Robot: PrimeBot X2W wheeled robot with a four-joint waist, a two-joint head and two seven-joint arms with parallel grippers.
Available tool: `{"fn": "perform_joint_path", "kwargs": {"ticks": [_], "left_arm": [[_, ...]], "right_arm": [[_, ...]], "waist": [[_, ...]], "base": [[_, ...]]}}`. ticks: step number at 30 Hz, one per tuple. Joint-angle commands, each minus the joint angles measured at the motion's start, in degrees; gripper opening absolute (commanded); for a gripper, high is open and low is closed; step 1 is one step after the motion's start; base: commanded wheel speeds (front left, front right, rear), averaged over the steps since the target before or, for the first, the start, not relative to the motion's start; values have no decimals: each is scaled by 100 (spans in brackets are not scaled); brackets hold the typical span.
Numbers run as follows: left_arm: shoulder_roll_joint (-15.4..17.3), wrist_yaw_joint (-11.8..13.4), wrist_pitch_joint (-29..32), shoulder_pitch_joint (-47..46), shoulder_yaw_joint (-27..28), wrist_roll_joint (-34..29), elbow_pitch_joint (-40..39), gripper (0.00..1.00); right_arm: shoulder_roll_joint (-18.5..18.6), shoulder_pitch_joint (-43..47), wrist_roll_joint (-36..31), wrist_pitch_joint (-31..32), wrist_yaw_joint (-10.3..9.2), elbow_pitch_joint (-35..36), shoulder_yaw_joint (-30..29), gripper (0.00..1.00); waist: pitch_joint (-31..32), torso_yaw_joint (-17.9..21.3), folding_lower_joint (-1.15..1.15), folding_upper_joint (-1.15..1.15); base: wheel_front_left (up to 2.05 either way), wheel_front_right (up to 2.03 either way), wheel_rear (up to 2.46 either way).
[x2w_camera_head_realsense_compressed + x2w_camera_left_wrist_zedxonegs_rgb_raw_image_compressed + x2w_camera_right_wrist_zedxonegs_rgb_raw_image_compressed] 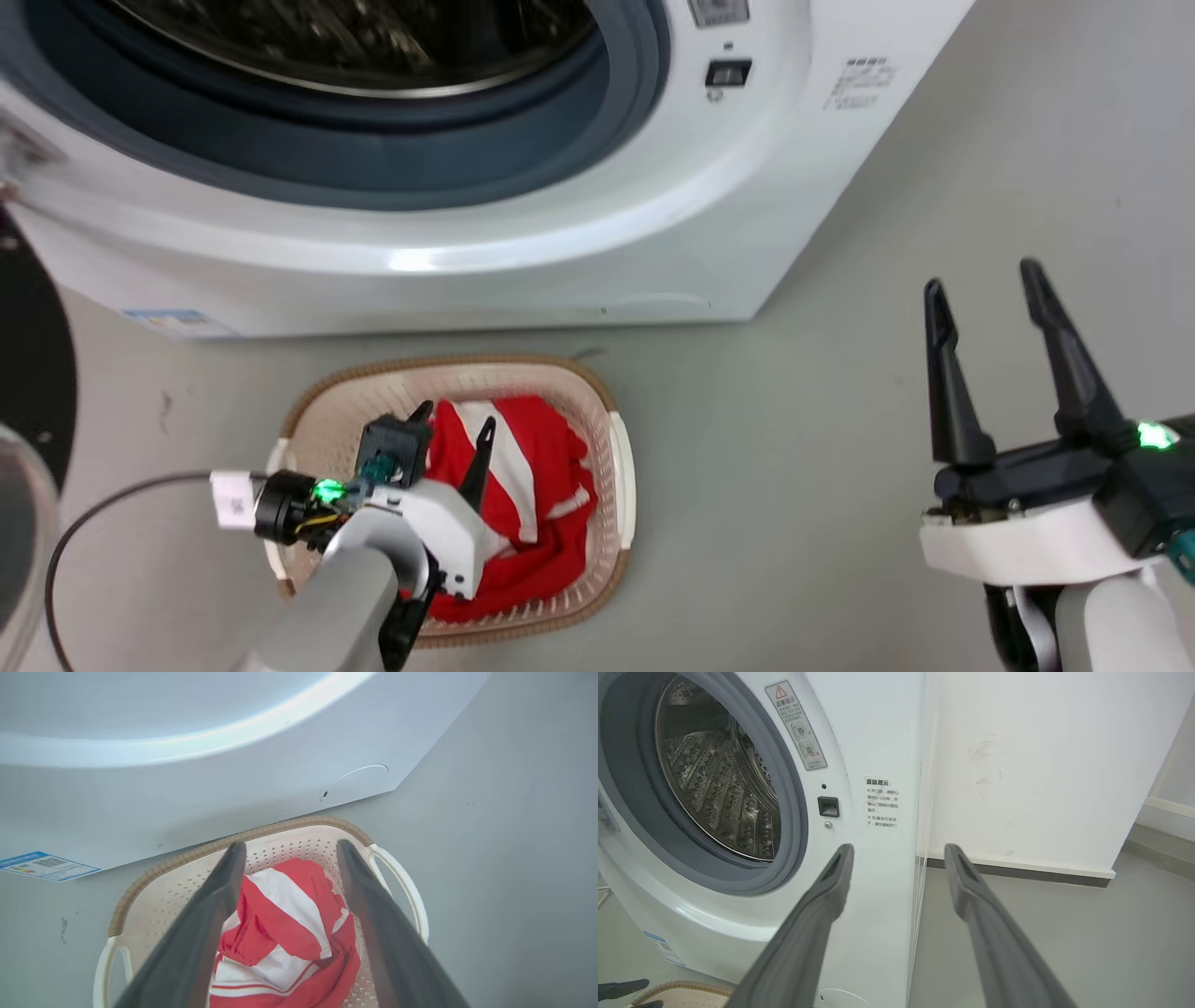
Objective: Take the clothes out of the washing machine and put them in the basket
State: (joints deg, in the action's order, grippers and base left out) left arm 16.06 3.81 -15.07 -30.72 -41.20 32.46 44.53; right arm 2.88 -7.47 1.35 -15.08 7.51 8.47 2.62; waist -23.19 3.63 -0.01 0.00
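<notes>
Head view, left to right. You have the black-framed glass door swung out at the far left edge, and a thin dark cable looping over the grey floor beside it.

Left gripper: fingers spread apart, nothing pinched, poised over the basket. The basket sits on the floor just in front of the washer. It is cream plastic with a rounded-rectangle shape, perforated walls, a brown woven-look rim and a loop handle at each end.

The clothes lie inside the basket as a crumpled soft heap, red with white panels. In the left wrist view thin stripes show on them, and the fingers straddle the heap. You cannot tell whether they touch it.

Washer body: smooth white, curved front, grey gasket. The drum is perforated steel, and no fabric shows in the visible part.

Right gripper: wide open, empty, well apart from the basket, over bare floor beside the washer's corner. A white wall stands beyond.
</notes>
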Motion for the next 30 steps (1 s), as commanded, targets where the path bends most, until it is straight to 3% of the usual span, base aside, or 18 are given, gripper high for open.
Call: {"fn": "perform_joint_path", "kwargs": {"ticks": [1,7,13,23,30], "left_arm": [[37,38,-14,108,58,-85,-60,100],[45,364,-13,1040,1132,-852,-1451,100],[-218,402,-15,1940,2172,-1463,-2654,100],[-875,102,-14,2980,3466,-2222,-3829,100],[-1138,-195,-14,3446,3953,-2543,-4128,100]], "right_arm": [[-1,87,-31,-13,-4,-21,7,100],[-1,355,-33,-13,-4,-93,-32,100],[-2,623,13,-13,-4,-163,-119,100],[-2,1061,14,-13,-4,-242,-185,100],[-1,1354,60,-13,-4,-295,-204,100]], "waist": [[304,-96,1,0],[804,-188,1,0],[1237,-254,1,0],[1839,-364,1,0],[2164,-387,1,0]], "base": [[0,0,0],[0,0,0],[0,0,0],[0,0,0],[0,0,0]]}}
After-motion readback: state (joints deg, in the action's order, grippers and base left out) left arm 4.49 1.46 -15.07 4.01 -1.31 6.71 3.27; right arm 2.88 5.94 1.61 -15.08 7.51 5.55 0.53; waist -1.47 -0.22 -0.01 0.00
